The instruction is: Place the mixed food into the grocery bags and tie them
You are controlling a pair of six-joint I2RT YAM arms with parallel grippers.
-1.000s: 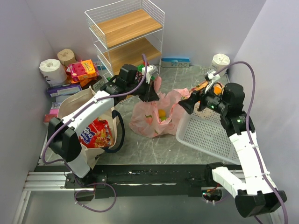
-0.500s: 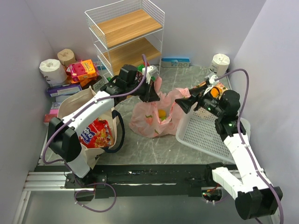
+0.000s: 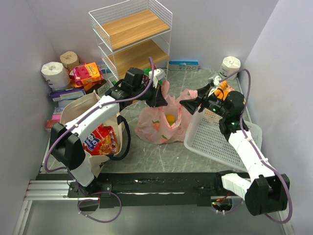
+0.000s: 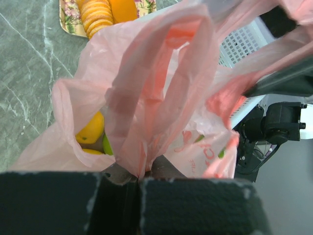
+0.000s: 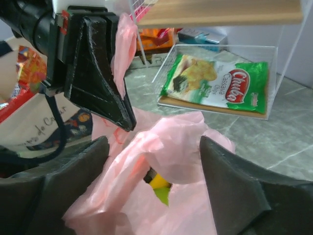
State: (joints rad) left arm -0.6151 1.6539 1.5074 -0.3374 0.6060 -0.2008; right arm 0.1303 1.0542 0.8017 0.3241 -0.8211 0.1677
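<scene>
Left gripper (image 4: 139, 172) pinches the pink bag (image 4: 161, 98) — right gripper (image 5: 154, 147) spread around its opposite rim.

Gap into pink bag (image 3: 164, 122) fr above — left claw (image 3: 158, 102) at rim.

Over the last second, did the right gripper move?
Yes. The right gripper shifted left, away from the white basket and toward the pink bag.

Our left gripper (image 4: 139, 177) pinches the pink bag (image 4: 146, 98) at six o'clock; we see yellow fruit (image 4: 90, 129) inside at nine and a white basket (image 4: 239, 41) at two.
</scene>
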